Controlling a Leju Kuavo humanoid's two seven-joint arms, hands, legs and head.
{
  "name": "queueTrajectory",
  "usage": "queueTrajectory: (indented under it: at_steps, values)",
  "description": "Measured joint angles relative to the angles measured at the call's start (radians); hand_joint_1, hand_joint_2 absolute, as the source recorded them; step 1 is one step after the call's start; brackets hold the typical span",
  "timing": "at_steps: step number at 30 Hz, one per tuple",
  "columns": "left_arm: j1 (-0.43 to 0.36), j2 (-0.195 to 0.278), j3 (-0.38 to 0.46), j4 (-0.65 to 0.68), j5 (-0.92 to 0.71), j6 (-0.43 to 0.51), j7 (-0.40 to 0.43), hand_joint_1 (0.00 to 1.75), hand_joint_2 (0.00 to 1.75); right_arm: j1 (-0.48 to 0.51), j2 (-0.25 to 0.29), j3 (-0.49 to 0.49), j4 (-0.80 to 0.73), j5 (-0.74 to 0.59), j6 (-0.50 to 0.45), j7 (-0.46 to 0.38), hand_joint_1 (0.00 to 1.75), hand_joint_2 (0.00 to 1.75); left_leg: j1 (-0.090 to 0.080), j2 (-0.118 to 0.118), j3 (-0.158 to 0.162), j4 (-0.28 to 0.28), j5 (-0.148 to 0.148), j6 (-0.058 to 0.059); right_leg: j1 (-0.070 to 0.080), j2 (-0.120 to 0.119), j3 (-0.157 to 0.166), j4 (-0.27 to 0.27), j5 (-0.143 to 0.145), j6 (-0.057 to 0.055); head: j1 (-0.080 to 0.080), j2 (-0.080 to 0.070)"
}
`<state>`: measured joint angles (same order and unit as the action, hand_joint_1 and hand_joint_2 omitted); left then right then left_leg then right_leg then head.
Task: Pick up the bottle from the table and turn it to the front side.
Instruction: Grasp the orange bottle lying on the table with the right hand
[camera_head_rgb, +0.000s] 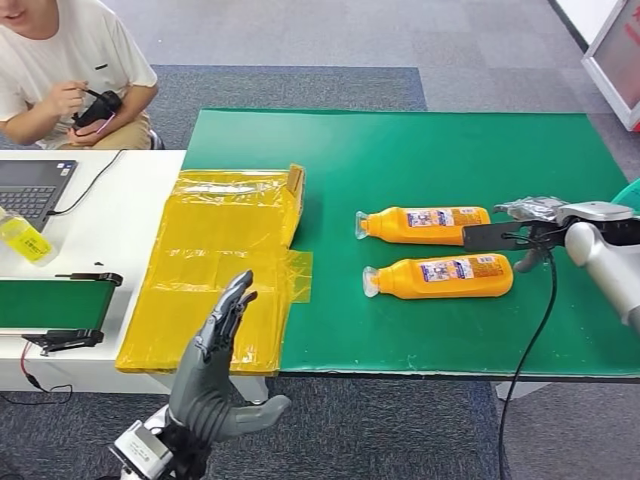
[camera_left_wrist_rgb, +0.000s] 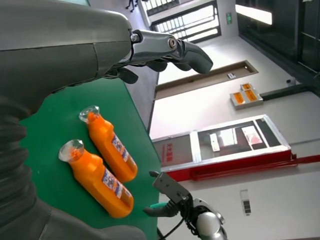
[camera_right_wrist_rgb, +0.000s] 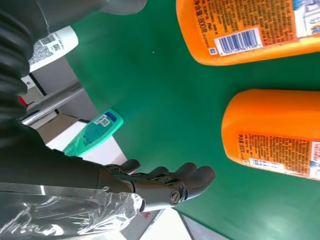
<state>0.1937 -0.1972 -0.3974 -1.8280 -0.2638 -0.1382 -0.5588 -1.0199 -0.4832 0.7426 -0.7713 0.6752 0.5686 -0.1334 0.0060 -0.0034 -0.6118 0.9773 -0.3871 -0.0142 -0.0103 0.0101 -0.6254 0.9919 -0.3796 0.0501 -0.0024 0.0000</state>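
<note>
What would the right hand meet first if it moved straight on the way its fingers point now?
Probably the base of the far orange bottle: the right hand points at it, open, though depth is unclear.

My left hand is dark grey metal with jointed fingers and a paler thick thumb, on a silver wrist. My right hand is wrapped partly in clear plastic film, a black cable trailing from it toward six o'clock below my silver forearm.

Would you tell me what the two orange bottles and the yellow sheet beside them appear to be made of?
The far bottle and the near bottle look like smooth, glossy opaque plastic with clear caps and printed labels; the right wrist view shows a barcode. The yellow sheet looks like thin translucent plastic film, probably tape over flattened cardboard: it is wrinkled, shiny and folded. The green table cover looks matte, perhaps felt or rubber.
</note>
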Motion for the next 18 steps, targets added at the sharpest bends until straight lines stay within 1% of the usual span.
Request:
queueTrajectory:
  at_steps: [4, 8, 14, 18]
  values:
    - [-0.003, -0.001, 0.013, 0.005, 0.012, -0.013, 0.008, 0.00, 1.75, -0.005, -0.001, 0.080, 0.001, -0.063, -0.040, 0.013, 0.00, 1.75, 0.000, 0.000, 0.000, 0.000, 0.000, 0.000, 0.000, 0.000, 0.000, 0.000, 0.000, 0.000, 0.000, 0.000]
    - [-0.005, -0.001, 0.021, 0.009, 0.006, -0.020, 0.010, 0.00, 1.75, 0.019, -0.001, 0.149, 0.008, -0.099, -0.098, 0.017, 0.00, 1.75, 0.000, 0.000, 0.000, 0.000, 0.000, 0.000, 0.000, 0.000, 0.000, 0.000, 0.000, 0.000, 0.000, 0.000]
    - [-0.009, -0.001, 0.023, 0.009, -0.003, -0.021, 0.010, 0.00, 1.75, 0.053, -0.001, 0.199, 0.026, -0.130, -0.135, 0.019, 0.00, 1.75, 0.000, 0.000, 0.000, 0.000, 0.000, 0.000, 0.000, 0.000, -0.001, 0.000, 0.000, 0.000, 0.000, 0.000]
    - [-0.018, -0.001, 0.023, 0.010, -0.001, -0.029, 0.010, 0.00, 1.75, 0.117, -0.002, 0.215, 0.039, -0.157, -0.192, 0.016, 0.00, 1.75, 0.000, 0.000, 0.000, 0.000, 0.000, 0.000, 0.000, 0.000, 0.000, 0.000, 0.000, 0.000, 0.000, 0.000]
